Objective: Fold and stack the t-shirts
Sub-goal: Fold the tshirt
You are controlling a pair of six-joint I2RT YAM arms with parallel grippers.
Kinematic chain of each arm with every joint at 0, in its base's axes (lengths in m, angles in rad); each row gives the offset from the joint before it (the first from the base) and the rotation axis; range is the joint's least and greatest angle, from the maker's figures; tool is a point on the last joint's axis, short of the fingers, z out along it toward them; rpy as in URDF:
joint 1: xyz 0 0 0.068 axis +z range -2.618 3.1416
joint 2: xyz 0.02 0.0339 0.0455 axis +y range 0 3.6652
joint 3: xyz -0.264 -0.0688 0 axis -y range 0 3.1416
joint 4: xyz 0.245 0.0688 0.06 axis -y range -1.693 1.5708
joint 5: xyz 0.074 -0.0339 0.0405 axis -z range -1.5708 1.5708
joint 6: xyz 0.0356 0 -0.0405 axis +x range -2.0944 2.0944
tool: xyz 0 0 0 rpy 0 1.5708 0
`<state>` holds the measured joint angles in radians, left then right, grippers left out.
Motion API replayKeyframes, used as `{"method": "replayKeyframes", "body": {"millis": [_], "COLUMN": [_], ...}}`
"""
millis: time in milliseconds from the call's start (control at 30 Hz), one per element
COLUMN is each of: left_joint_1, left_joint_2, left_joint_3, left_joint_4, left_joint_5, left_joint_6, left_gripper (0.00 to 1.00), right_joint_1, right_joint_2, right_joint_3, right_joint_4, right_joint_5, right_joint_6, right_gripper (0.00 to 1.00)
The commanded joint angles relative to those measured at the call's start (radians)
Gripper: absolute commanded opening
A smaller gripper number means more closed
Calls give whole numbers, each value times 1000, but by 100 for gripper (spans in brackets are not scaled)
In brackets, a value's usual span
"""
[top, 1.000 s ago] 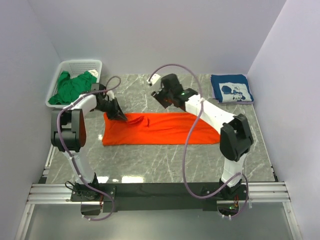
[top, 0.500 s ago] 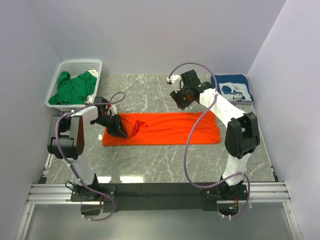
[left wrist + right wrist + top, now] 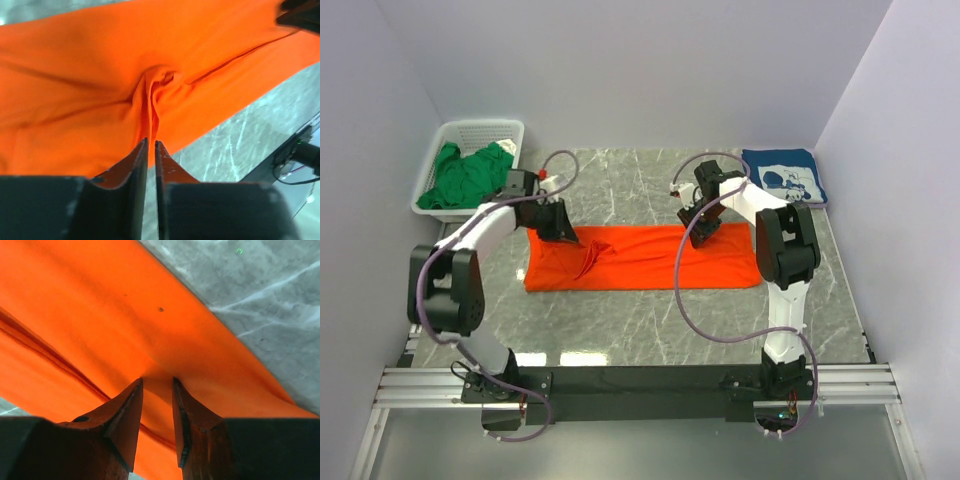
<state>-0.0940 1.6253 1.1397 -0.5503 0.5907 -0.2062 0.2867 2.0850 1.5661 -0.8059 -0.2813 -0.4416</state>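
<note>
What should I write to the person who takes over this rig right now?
Left hand: nearly shut, empty, above the orange t-shirt, near its left end.
Right hand: open, tips on it, in from the far edge.
Navy t-shirt: folded, far right corner.
Green t-shirt: crumpled in the basket.
Left to do: finish folding orange, fold green, stack all three.

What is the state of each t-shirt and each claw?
orange t-shirt: folded into a long strip, bunched at one spot.
navy t-shirt: folded, at the far right corner.
green t-shirt: crumpled in the basket.
left claw: nearly shut, empty, above the orange t-shirt.
right claw: partly open, tips on the orange t-shirt.
</note>
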Motion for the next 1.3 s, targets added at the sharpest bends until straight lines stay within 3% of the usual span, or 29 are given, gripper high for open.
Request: {"method": "replayKeyframes", "body": {"millis": [0, 333, 533, 667, 733, 833, 933, 1033, 1133, 1267], "left_joint_1": [-70, -234, -253, -251, -250, -250, -234, -193, -136, -119], "left_joint_2": [100, 225, 311, 139, -43, -240, -243, -179, -151, -73], "left_joint_3": [54, 95, 140, 82, 16, -24, -5, 18, -17, 2], "left_joint_4": [46, 92, 21, 50, 78, 67, -19, -135, -126, -129], "left_joint_5": [-51, -101, -149, -49, -25, -128, -227, -220, -189, -264], "left_joint_6": [-9, -35, 19, 102, 126, 123, 120, 126, 107, 79], "left_gripper": [14, 9, 9, 16, 23, 39, 38, 29, 28, 24], "right_joint_1": [-21, -31, -35, -55, -60, -63, -61, -61, -61, -43], "right_joint_2": [6, 3, 0, -32, -46, -10, 26, 43, 14, -84], "right_joint_3": [29, 35, 43, 55, 64, 74, 57, -3, -85, -219], "right_joint_4": [-33, -53, -70, -62, -55, -73, -93, -104, -116, -150], "right_joint_5": [-35, -33, -6, 5, 30, 74, 105, 117, 105, 53], "right_joint_6": [7, 1, -14, -23, -31, -42, -51, -52, -49, -54], "right_gripper": [37, 36, 36, 35, 35, 35, 35, 34, 33, 33]}}
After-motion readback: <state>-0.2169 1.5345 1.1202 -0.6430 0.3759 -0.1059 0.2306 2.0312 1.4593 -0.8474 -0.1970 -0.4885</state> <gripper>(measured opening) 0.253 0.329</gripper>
